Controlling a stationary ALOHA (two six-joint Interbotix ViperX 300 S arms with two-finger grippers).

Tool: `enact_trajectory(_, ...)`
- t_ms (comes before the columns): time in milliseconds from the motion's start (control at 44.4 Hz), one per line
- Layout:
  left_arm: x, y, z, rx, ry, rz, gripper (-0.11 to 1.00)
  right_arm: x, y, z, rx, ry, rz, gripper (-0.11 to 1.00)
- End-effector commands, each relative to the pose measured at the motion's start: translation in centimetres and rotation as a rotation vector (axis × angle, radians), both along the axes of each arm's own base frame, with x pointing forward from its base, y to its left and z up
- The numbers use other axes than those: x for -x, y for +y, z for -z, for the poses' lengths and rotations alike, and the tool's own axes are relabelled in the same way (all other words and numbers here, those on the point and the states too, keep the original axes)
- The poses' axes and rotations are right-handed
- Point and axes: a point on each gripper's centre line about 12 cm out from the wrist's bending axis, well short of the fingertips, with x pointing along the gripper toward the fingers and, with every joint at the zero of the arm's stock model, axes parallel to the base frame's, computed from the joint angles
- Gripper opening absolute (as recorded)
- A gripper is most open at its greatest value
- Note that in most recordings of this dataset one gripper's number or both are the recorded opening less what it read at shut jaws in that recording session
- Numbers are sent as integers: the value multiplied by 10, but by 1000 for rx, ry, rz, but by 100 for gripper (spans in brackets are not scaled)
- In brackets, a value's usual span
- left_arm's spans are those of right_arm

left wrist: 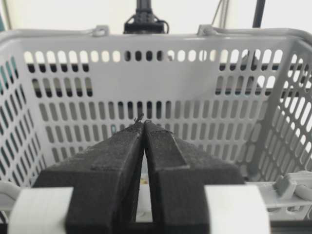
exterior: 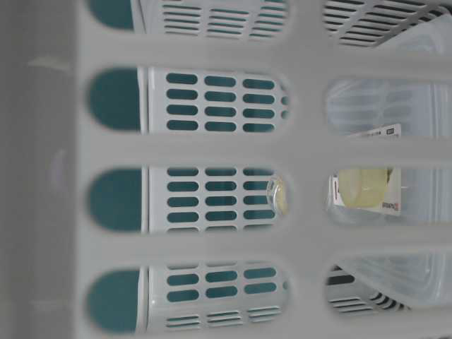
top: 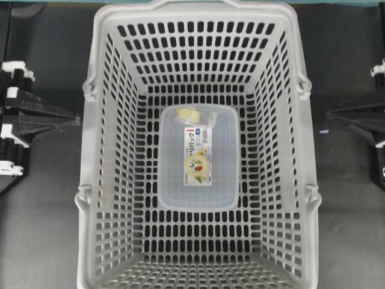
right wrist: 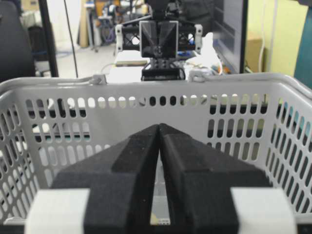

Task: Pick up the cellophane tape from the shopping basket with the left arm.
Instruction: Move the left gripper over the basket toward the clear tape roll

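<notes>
The cellophane tape point(top: 194, 114), a small pale-yellow roll in a clear wrapper, lies on the far end of a clear box point(top: 198, 180) on the floor of the light-grey shopping basket point(top: 90, 156). My left gripper point(top: 77, 120) rests outside the basket's left wall, its black tips meeting with nothing between them. In the left wrist view the left gripper point(left wrist: 144, 122) is shut and points at the basket's slotted wall point(left wrist: 161, 73). My right gripper point(top: 328, 114) sits outside the right wall, also shut point(right wrist: 160, 126). The left wrist view shows a small bit of the tape behind the fingers.
The clear box carries a white printed label point(top: 198, 153). Hinged handles point(top: 88, 87) lie folded down along the basket rim. The basket's tall slotted walls point(right wrist: 146, 100) stand between each gripper and the floor. The left arm's mount point(right wrist: 158, 39) shows beyond the left rim.
</notes>
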Motion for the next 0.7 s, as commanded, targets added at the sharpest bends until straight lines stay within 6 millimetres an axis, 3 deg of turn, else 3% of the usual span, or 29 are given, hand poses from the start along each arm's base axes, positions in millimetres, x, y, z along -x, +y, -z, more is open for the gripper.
enact_trajectory(0, -5, 0, -38, -30, -66, 3, 6, -3, 0, -8, -11, -18, 0, 1)
enact_trajectory(135, -20, 0, -66, -32, -3, -3, 0, -3, 0, -6, -12, -6, 1, 1)
enact_trajectory(293, -48, -1, -80, -32, 218, 1, 0, -3, 0, -4, -15, 20, 1, 1)
enact_trajectory(428, -76, -4, -81, -40, 412, 8, 0, -4, 0, -2, -18, 46, 1, 1)
enact_trajectory(676, -128, -15, -61, -64, 686, 36, 0, -4, 0, 0, -21, 90, 1, 1)
